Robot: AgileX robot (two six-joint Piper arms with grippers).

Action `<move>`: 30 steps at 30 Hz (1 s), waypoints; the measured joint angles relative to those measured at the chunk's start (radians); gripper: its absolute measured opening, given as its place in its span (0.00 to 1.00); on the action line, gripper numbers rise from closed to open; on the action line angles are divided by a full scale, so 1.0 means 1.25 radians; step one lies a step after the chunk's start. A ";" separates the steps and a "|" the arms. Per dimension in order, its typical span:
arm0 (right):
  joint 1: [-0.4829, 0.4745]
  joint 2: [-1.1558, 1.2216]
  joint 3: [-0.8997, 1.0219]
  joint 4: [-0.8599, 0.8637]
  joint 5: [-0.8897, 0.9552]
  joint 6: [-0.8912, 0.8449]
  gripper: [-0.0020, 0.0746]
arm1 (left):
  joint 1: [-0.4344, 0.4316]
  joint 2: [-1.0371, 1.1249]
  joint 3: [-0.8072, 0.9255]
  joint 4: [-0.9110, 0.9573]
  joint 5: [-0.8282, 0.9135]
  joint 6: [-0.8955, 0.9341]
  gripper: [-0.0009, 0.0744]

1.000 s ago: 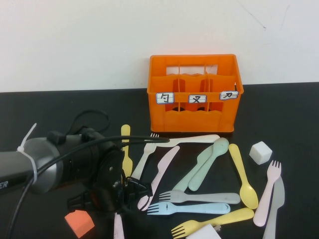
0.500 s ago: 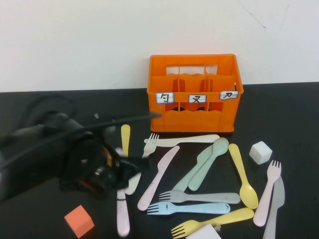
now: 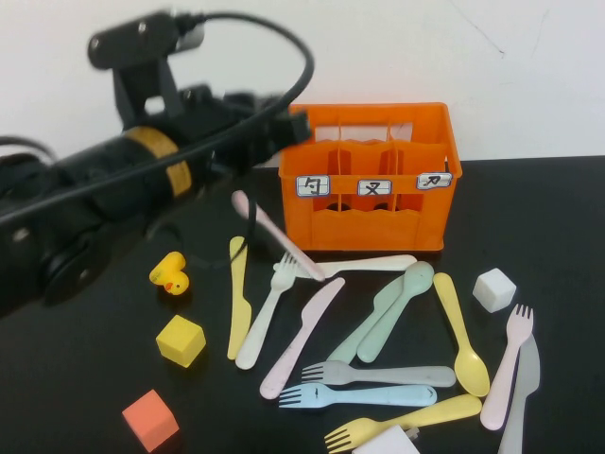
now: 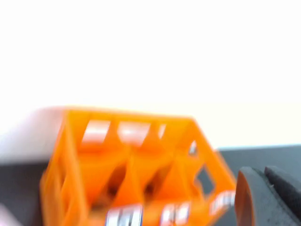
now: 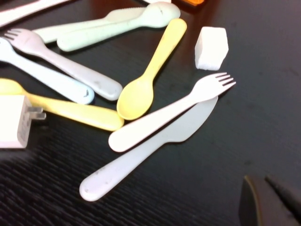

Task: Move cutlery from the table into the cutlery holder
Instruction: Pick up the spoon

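The orange cutlery holder (image 3: 364,227) stands at the back of the black table (image 3: 558,218); it also fills the left wrist view (image 4: 131,160). My left gripper (image 3: 288,128) is raised beside the holder's upper left corner. A pink utensil (image 3: 276,236) slants below it; I cannot tell whether it is held. On the table lie a white fork (image 3: 265,317), yellow knife (image 3: 236,298), pink knife (image 3: 301,336), mint spoon (image 3: 397,307), blue fork (image 3: 359,395) and yellow spoon (image 3: 460,331). My right gripper (image 5: 263,197) hovers near a pink fork (image 5: 174,113) and grey knife (image 5: 146,155).
A yellow rubber duck (image 3: 170,274), a yellow cube (image 3: 181,340) and an orange cube (image 3: 150,420) sit at the front left. A white cube (image 3: 494,288) lies right of the cutlery. A white charger (image 3: 388,442) is at the front edge.
My left arm rose from low over the front left of the table to beside the holder's top. The pink utensil moved from the front towards the holder. The duck and yellow cube now show.
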 joint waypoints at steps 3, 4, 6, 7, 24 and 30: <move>0.000 0.000 0.000 0.003 -0.003 -0.010 0.02 | 0.029 0.051 -0.026 0.007 -0.103 0.003 0.02; 0.000 0.000 0.000 0.003 -0.003 -0.013 0.02 | 0.036 0.067 -0.033 0.008 -0.128 0.003 0.01; 0.000 0.000 0.000 0.004 -0.001 -0.020 0.02 | 0.042 0.086 -0.045 0.008 -0.139 0.003 0.01; 0.000 0.000 0.000 0.004 0.004 -0.023 0.02 | 0.044 0.089 -0.052 0.008 -0.128 0.003 0.01; 0.000 0.000 0.000 0.009 0.011 -0.030 0.02 | 0.044 0.089 -0.064 -0.058 0.315 -0.102 0.01; 0.000 0.000 0.000 0.011 0.011 -0.032 0.02 | 0.042 0.088 -0.064 -0.073 0.376 -0.103 0.01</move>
